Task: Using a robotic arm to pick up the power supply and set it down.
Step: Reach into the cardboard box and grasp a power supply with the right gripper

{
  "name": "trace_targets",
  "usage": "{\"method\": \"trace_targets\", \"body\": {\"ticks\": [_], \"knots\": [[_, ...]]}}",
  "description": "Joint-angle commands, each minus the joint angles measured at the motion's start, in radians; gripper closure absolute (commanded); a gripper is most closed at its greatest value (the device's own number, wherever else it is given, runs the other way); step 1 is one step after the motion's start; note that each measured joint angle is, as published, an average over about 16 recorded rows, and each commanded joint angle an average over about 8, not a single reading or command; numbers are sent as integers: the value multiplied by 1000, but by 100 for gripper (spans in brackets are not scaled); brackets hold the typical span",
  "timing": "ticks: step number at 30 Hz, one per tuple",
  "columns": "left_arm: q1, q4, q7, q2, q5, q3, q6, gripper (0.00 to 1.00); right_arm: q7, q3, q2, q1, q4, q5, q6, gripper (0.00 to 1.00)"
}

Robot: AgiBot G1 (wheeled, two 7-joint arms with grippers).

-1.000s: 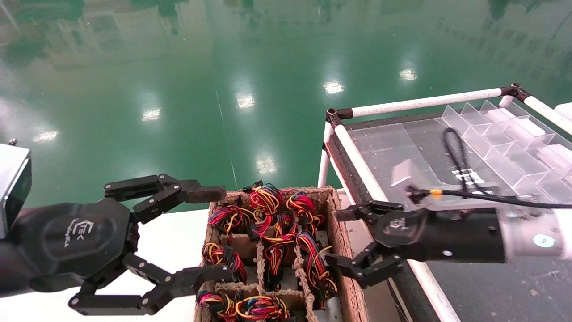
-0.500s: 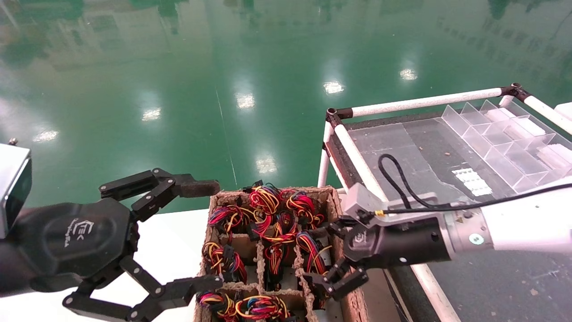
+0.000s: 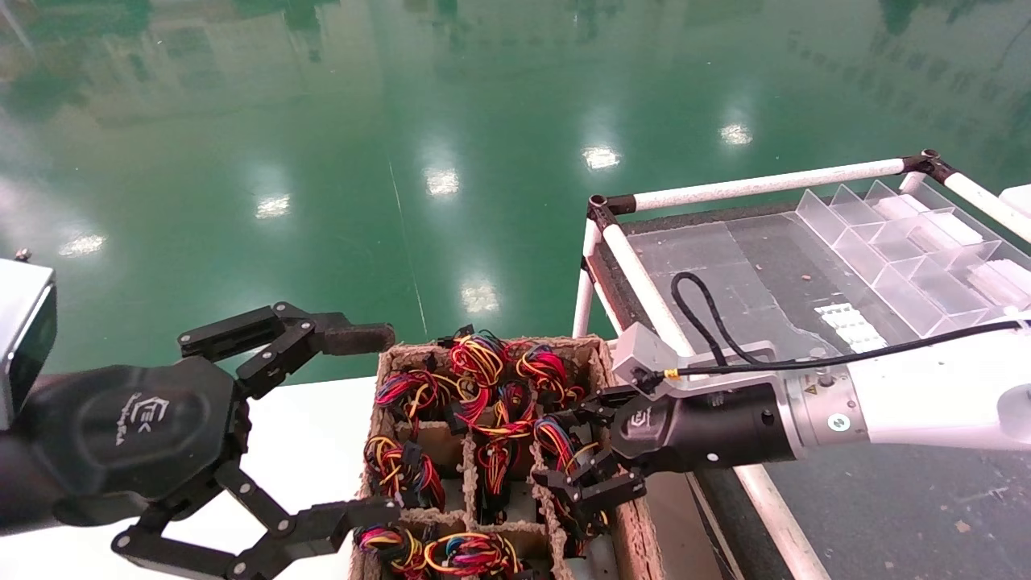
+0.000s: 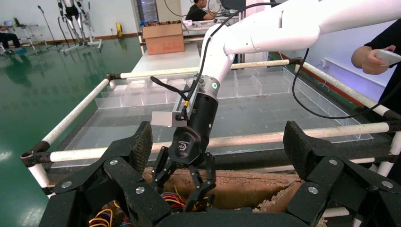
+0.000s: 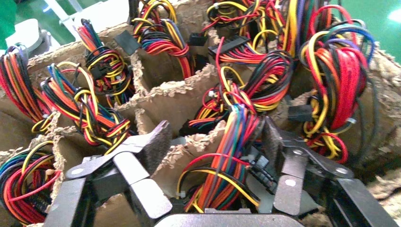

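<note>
Cardboard dividers split the carton (image 3: 620, 451) into cells, and in the head view each cell is seen to be packed with a power supply marked mostly by its red, yellow and black wire bundle; the grey bodies show in part in some cells. The right gripper (image 3: 581, 461) of the robotic arm (image 3: 910, 399) is lowered into a right-hand cell with its fingers spread, nothing gripped. The left gripper (image 3: 354, 427) is held wide open beside the carton's left edge, idle. In the left wrist view the robotic arm (image 4: 265, 33) is seen descending steeply, its gripper (image 4: 187, 187) just at the carton's rim. In the right wrist view a wire bundle (image 5: 227, 156) of the power supply is straddled by the spread fingers (image 5: 153, 142), one of which sits over a divider (image 5: 179, 101). A closure here is judged likely to catch only loose wires, or the divider, so the unit could slip, snag neighbouring bundles, or drag the carton upward.
</note>
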Motion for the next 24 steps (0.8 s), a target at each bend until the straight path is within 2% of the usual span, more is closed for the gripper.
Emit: {"method": "trace_targets", "body": {"ticks": [1,24], "knots": [[0,0,0,0,0,0,0,0,-11,0,-4,7,-24,1,0,100],[0,0,0,0,0,0,0,0,-82,-2,-25,28,-160,8,8,100]]}}
